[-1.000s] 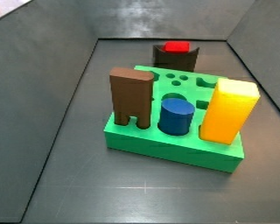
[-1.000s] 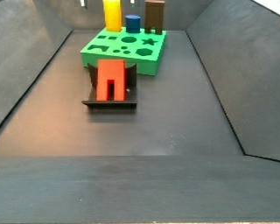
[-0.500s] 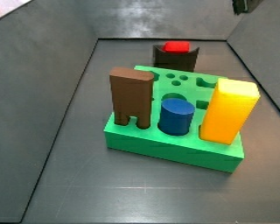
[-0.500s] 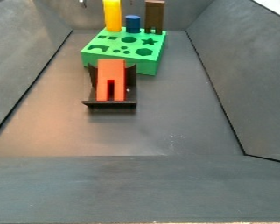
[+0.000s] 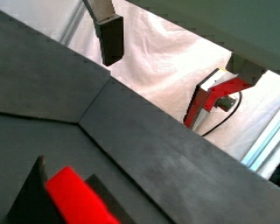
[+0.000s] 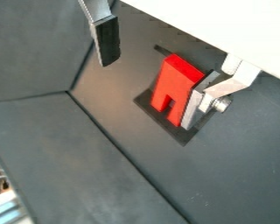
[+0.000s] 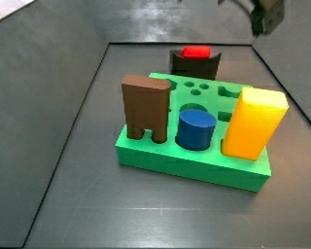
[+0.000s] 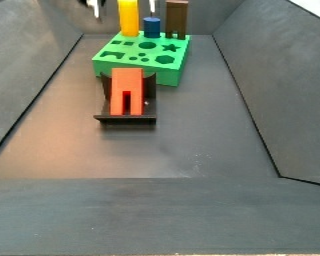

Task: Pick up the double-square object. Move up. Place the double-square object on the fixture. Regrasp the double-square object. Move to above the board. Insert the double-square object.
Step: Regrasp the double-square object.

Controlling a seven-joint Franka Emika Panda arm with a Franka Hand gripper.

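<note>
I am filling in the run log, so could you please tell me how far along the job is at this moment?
Done: the double-square object rests on the fixture, so pickup and placing look complete. In hand: nothing; the gripper hangs open and empty above that red piece, which suggests the regrasp is about to begin. Left: regrasping, moving above the board, and inserting. The yellow block, blue cylinder and brown block already stand in the board.

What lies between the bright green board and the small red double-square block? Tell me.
Only the dark fixture holding the small red double-square block; it abuts the bright green board in a side view. The gripper hovers above.

One hand [image 6: 166,61], one double-square object [image 8: 125,88], one fixture [image 8: 127,117], one board [image 7: 185,165], three standing blocks.
</note>
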